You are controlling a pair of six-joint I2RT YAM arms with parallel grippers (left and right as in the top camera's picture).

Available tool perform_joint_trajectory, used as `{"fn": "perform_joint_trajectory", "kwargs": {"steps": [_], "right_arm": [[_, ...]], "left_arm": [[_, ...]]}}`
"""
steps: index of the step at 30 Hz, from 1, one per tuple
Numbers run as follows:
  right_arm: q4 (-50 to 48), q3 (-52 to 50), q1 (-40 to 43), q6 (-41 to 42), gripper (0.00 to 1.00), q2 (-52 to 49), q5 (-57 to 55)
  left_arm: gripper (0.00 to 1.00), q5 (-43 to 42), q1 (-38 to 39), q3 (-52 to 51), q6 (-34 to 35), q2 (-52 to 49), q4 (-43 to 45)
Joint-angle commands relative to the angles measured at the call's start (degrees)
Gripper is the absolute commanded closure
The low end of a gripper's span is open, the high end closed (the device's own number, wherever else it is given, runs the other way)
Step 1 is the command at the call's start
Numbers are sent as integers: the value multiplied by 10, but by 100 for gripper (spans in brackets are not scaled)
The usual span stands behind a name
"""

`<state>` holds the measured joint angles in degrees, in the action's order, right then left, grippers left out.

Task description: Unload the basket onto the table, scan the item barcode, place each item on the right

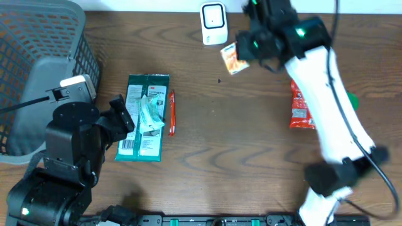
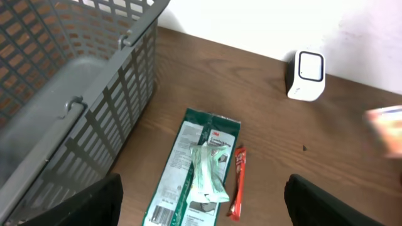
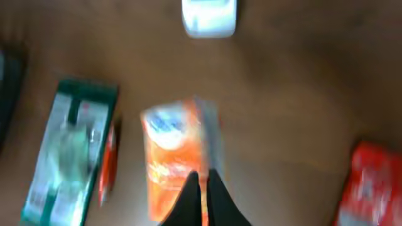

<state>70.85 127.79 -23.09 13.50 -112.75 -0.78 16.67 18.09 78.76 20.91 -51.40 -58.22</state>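
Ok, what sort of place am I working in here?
Probably a mock checkout bench: a white scanner at the back, a grey mesh basket, and retail packets such as the green packet on the wooden table.

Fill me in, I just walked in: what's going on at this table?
The right gripper is shut on an orange packet, holding it near the white scanner at the table's far edge. The left gripper hangs open by a green package and a red stick, next to the grey basket.

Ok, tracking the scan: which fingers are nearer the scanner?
Right. The right fingers hold the orange packet beside the scanner; the left fingers hang far off by the green package.
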Motion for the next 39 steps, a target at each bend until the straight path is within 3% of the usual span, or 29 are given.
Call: {"fn": "perform_joint_trajectory", "kwargs": {"steps": [1, 6, 10, 11, 12, 13, 14, 17, 25, 39], "right_arm": [[14, 157, -20, -70, 99, -109, -131], [-81, 188, -29, -115, 99, -194, -199], [-79, 187, -24, -115, 98, -232, -117], [-62, 186, -19, -115, 85, -236, -49], [-49, 186, -17, -118, 67, -240, -6], [-31, 186, -14, -119, 64, -241, 34], [0, 176, -11, -119, 63, -244, 104], [19, 129, -11, -143, 66, -245, 162], [-43, -22, -2, -240, 67, -245, 275], [-205, -151, 5, -247, 59, -245, 248]], "left_arm": [[18, 6, -2, 2, -5, 2, 0], [18, 6, -2, 2, -5, 2, -1], [18, 6, -2, 2, -5, 2, -1], [18, 6, -2, 2, -5, 2, 0], [18, 6, -2, 2, -5, 2, 0], [18, 6, -2, 2, -5, 2, 0], [18, 6, -2, 2, -5, 2, -1], [18, 6, -2, 2, -5, 2, 0], [18, 6, -2, 2, -5, 2, -1], [18, 6, -2, 2, -5, 2, -1]]}}
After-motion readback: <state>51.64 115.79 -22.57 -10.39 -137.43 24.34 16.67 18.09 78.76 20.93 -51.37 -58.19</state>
